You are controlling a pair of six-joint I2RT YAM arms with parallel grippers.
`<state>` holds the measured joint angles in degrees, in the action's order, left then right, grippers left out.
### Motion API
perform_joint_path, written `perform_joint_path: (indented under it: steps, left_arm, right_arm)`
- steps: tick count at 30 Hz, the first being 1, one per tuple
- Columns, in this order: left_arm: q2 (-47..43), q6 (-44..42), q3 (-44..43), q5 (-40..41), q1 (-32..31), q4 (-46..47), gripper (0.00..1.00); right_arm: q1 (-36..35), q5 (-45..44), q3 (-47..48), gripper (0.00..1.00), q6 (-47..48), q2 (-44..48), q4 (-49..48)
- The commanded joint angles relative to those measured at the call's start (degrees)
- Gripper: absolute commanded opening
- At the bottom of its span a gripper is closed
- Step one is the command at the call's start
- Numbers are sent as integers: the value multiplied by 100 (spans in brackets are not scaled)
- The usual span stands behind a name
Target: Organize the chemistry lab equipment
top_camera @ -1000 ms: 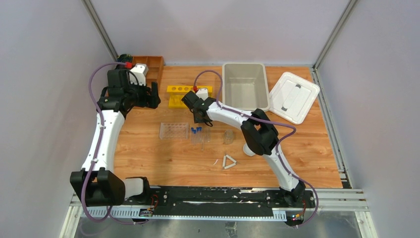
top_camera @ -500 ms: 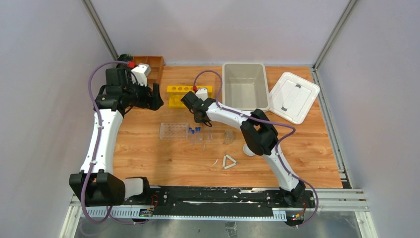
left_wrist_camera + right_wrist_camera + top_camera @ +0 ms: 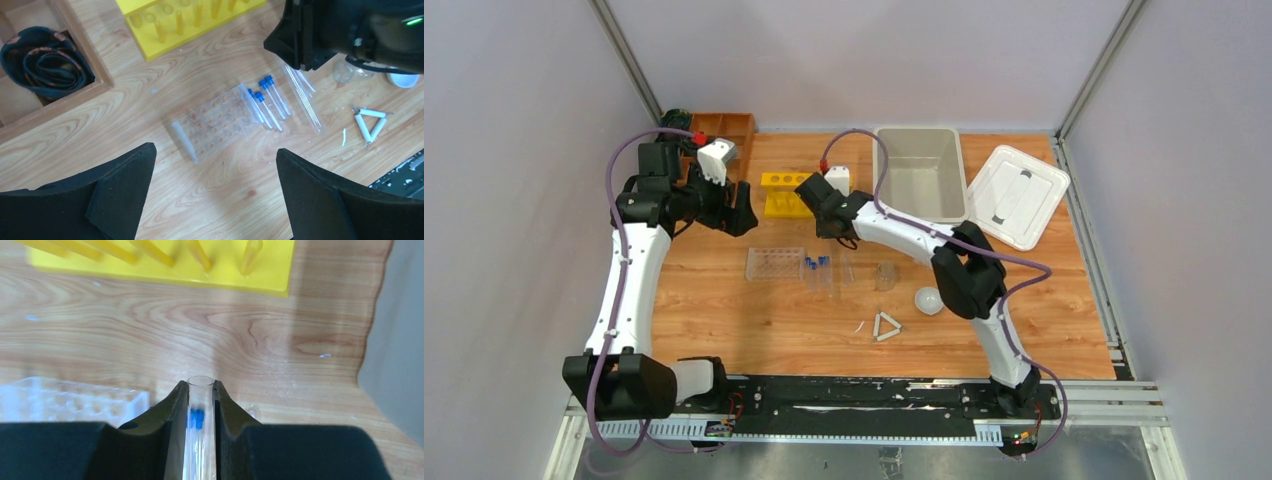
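Right gripper pinches a long clear glass tube. Tip it upright over a hole in the yellow plastic rack. Left gripper gapes empty.

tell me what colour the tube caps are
Blue. The caps show best in the left wrist view.

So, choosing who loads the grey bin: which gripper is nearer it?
Right. The right gripper, shut on a clear tube, is just left of the grey bin; the open left gripper is beyond the yellow rack, farther left.
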<state>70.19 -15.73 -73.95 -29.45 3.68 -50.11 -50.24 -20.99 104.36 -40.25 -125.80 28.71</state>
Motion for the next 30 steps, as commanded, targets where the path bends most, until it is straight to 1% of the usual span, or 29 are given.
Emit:
perform_joint_path:
  steps: [1, 5, 8, 11, 14, 18, 24, 27, 30]
  left_arm:
    - [-139, -114, -83, -556, 31, -88, 96]
    - [-155, -15, 0, -1290, 30, -192, 96]
    - [-241, 49, 169, -1902, -47, -193, 96]
    - [-320, 28, 267, -2144, -299, -198, 95]
    - [-403, 54, 302, -2390, -622, -192, 95]
    - [-366, 112, 260, -2447, -773, -193, 94]
    - [-127, 139, 240, -2227, -773, -193, 88]
    - [18, 250, 205, -2269, -777, -192, 83]
    - [126, 347, 167, -2398, -773, -192, 74]
  right_arm:
    - [-43, 24, -160, 0, -247, 952, -496]
    - [-109, 15, -260, 0, -299, 1433, -984]
    - [-244, -96, -410, 0, -186, 1773, -1642]
    - [-370, -191, -342, 0, -42, 1918, -2103]
    - [-460, -192, -132, 0, 48, 1948, -2268]
    - [-592, -209, -203, 0, 43, 2116, -2573]
    - [-704, -239, -426, 0, 17, 2439, -2820]
    - [-756, -242, -445, 0, 25, 2540, -2902]
    - [-819, -271, -522, 0, 105, 2621, -3110]
